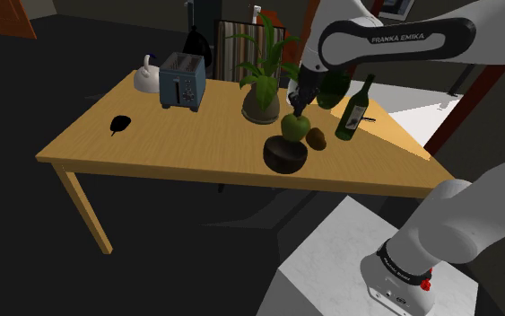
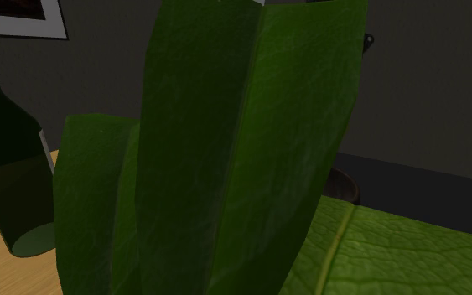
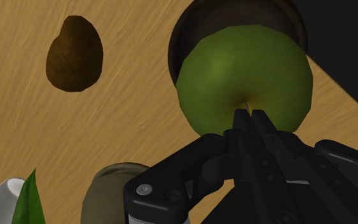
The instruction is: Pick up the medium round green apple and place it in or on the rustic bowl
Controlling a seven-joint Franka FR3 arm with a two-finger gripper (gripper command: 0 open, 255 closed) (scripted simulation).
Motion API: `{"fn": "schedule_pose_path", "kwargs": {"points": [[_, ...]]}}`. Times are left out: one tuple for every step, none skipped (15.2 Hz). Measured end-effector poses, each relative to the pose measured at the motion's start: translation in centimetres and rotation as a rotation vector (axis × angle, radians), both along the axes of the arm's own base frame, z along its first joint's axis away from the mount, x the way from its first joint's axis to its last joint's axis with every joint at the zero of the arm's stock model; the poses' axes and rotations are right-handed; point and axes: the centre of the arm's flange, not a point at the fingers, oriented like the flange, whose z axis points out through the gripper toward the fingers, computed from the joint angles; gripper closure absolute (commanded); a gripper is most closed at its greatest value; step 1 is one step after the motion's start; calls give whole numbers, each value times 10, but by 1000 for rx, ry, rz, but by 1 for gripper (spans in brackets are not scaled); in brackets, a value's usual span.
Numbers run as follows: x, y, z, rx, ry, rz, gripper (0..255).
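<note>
Pincer (image 3: 250, 118) is pinched nearly closed, tips nipping the top of the green apple (image 3: 244, 76) by its stem dimple. The apple hangs just above the dark bowl (image 3: 185, 35), a bit off its centre (the brown kiwi (image 3: 74, 54) lies beside it on the desk (image 1: 152, 144)). I'd say we're at the placing step: nudge over the bowl, lower, then let go.

The apple (image 1: 296, 126) hangs directly beneath the gripper (image 1: 297, 109) and above the bowl (image 1: 285, 154) on the table (image 1: 152, 148), with the oval fruit (image 1: 317, 137) and bottle (image 1: 354, 109) to the gripper's shoulder-view right and the potted plant (image 1: 261, 94) to its left.
</note>
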Motion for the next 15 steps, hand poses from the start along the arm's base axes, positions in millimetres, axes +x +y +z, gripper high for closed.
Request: {"fn": "schedule_pose_path", "kwargs": {"points": [[0, 1, -5, 0, 0, 0, 255], [0, 0, -10, 0, 0, 0, 255], [0, 1, -16, 0, 0, 0, 255], [0, 0, -21, 0, 0, 0, 255], [0, 0, -25, 0, 0, 0, 255], [-1, 0, -31, 0, 0, 0, 255], [0, 0, -36, 0, 0, 0, 255], [-1, 0, -39, 0, 0, 0, 255], [0, 0, -40, 0, 0, 0, 255], [0, 0, -40, 0, 0, 0, 255], [0, 0, -41, 0, 0, 0, 255], [0, 0, -41, 0, 0, 0, 255], [0, 0, -41, 0, 0, 0, 255], [0, 0, -41, 0, 0, 0, 0], [0, 0, -41, 0, -1, 0, 0]]}}
